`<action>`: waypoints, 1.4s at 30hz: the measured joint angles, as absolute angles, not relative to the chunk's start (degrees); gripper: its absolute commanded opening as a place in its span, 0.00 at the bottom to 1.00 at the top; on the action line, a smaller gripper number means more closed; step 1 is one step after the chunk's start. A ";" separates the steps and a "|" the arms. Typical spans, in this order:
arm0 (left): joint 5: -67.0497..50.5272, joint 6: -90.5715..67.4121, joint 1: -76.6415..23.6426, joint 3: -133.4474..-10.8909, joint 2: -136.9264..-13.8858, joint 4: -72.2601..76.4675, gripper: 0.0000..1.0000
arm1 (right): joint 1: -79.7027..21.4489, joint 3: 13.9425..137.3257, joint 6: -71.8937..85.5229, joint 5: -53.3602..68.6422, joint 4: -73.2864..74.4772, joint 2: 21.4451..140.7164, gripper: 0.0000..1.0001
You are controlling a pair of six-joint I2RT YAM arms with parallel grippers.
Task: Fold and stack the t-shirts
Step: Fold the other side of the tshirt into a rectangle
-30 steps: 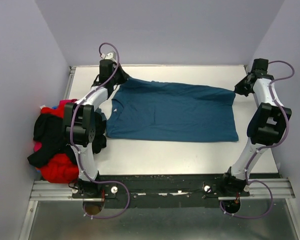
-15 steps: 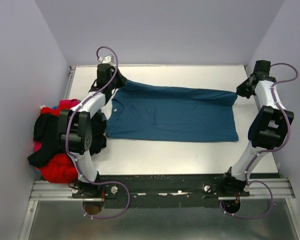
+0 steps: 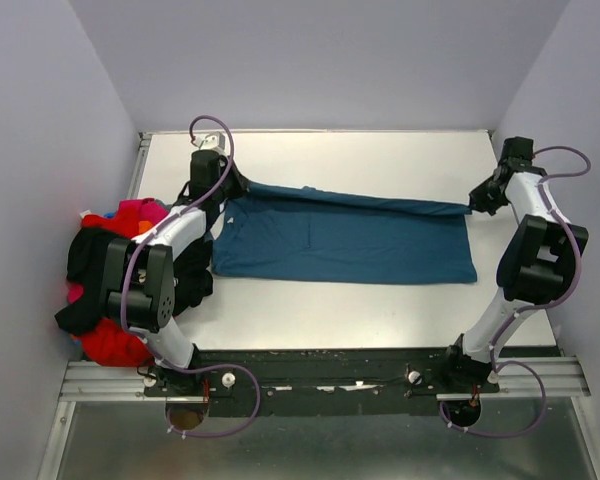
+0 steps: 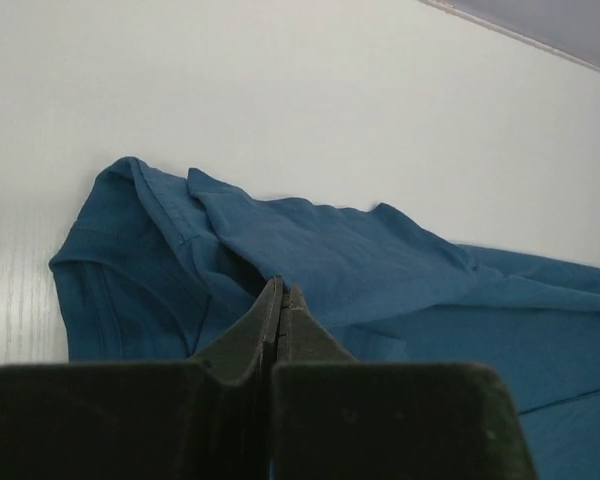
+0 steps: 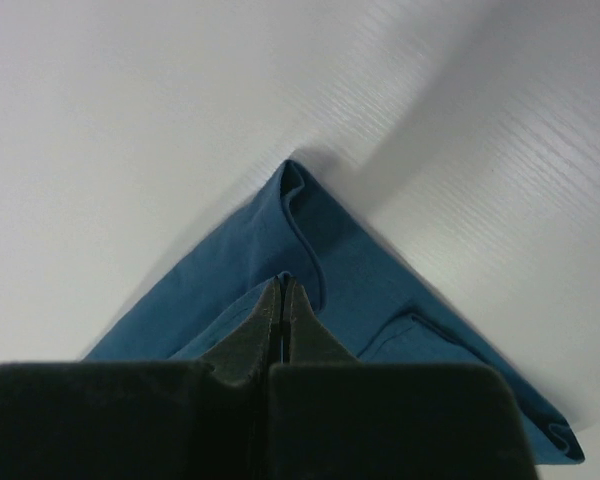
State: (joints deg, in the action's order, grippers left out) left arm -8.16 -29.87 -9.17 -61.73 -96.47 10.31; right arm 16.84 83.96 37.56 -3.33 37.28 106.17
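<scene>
Arms reach out to the far side of the white counter (image 3: 360,150), one on each side. A teal shirt (image 3: 350,245) lies spread across the middle of the counter. Its near part lies flat. Its far edge is up off the counter and pulled into a straight line between the two claws.

The left claw (image 3: 223,186) is shut on the teal shirt at its far left corner. From the left wrist, the two fingers (image 4: 250,345) press flat together with no gap. The teal shirt (image 4: 320,240) bunches in folds just past the tips. A sleeve (image 4: 120,260) with its hem shows on the left of that view.

The right claw (image 3: 474,204) is shut on the teal shirt at its far right corner. From the right wrist, its fingers are pressed together too. A pointed corner of the teal shirt (image 5: 280,230) sticks out past the tips, with a hem seam along it.

More shirts sit in a pile at the left edge of the counter, just beside the left arm (image 3: 165,250). A red shirt (image 3: 110,340) is at the near end of the pile. A black shirt (image 3: 95,262) lies in the middle. A pink shirt (image 3: 138,208) peeks out at the far end. The left arm is between the pile and the teal shirt.
</scene>
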 measured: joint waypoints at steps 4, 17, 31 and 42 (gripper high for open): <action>-7.64 -29.82 -9.52 -57.89 -92.66 10.98 0.00 | 16.84 82.39 37.67 -3.79 37.23 106.06 0.01; -4.14 -31.55 -11.42 -47.09 -87.05 11.68 0.00 | 16.84 78.56 38.79 -6.11 36.77 102.65 0.01; -3.27 -36.71 -12.88 -41.58 -89.56 9.93 0.00 | 16.62 67.07 41.54 -10.24 32.69 97.95 0.61; -3.38 -38.57 -13.26 -37.63 -87.55 8.73 0.60 | 5.45 62.37 37.17 -0.36 19.57 86.19 0.61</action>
